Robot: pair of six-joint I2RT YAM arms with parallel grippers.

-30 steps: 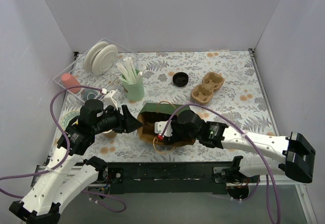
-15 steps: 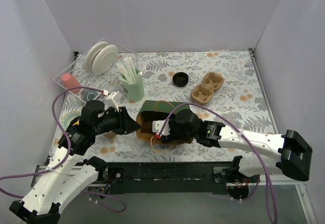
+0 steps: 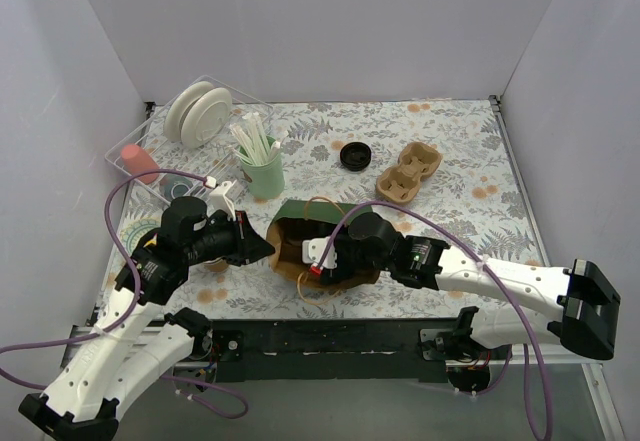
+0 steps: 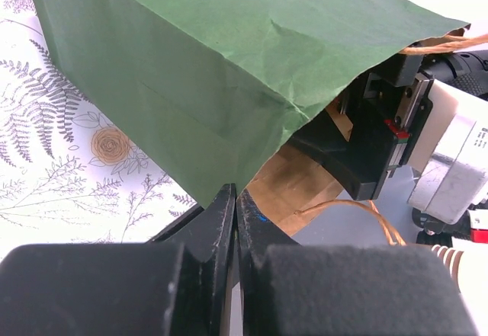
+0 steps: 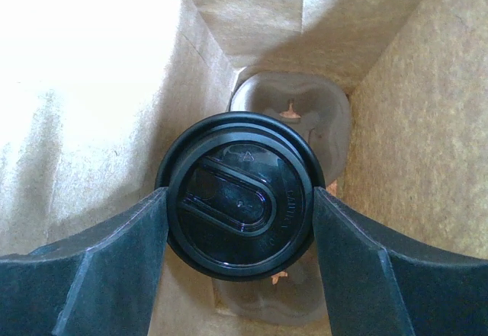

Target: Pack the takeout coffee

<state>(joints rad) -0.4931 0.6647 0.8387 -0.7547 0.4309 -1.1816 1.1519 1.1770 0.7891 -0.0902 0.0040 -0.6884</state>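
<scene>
A paper bag [image 3: 296, 219], green outside and kraft inside, lies open on the table; its green side fills the left wrist view [image 4: 229, 69]. My left gripper [image 4: 235, 199] is shut on the bag's rim at its mouth, also seen from above [image 3: 266, 248]. My right gripper [image 5: 240, 199] is deep inside the bag, shut on the takeout coffee by its black lid [image 5: 240, 195], one finger on each side. The cup's brown body is hidden under the lid. A moulded-pulp carrier [image 5: 293, 111] lies at the bag's bottom behind the cup.
A mint-green cup of white straws [image 3: 261, 171] stands behind the bag. A loose black lid [image 3: 355, 155] and a second pulp carrier [image 3: 408, 173] lie at the back right. A white wire dish rack holds white discs [image 3: 200, 111] and a pink item [image 3: 140, 163].
My right wrist has shifted a little inside the bag's mouth. My left gripper has just shut on the rim, almost unmoved.
</scene>
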